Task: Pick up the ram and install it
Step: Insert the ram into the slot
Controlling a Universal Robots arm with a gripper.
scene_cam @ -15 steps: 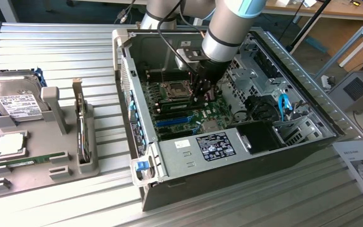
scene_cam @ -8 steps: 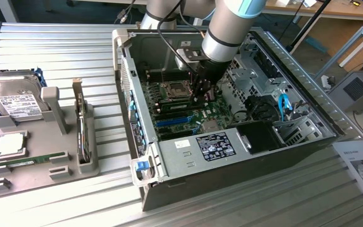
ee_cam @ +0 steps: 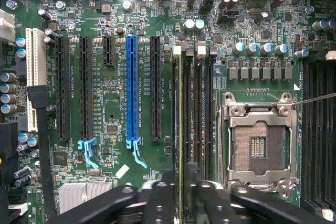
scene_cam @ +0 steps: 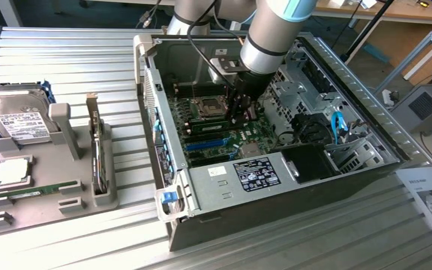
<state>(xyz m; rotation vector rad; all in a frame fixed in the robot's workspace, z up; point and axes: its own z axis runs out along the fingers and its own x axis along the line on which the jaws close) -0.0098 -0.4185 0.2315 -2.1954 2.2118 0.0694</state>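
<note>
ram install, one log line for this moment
ram: edge-on in memory slot near cpu socket | tool: directly over ram | second ram: on tray

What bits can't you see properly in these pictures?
1. Ram, wrist view: seen edge-on, one end hidden by the hand; clicked fully in or not, cannot tell.
2. Hard drive label, exterior view: print too small to read.
3. Paper sheet, exterior view: cut off by the picture's edge.

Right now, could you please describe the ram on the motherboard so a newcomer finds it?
Inside the open computer case, find the metal CPU socket. Beside it runs a bank of long black slots; the ram stands edge-on in one, a thin green strip where its neighbours are empty.
</note>
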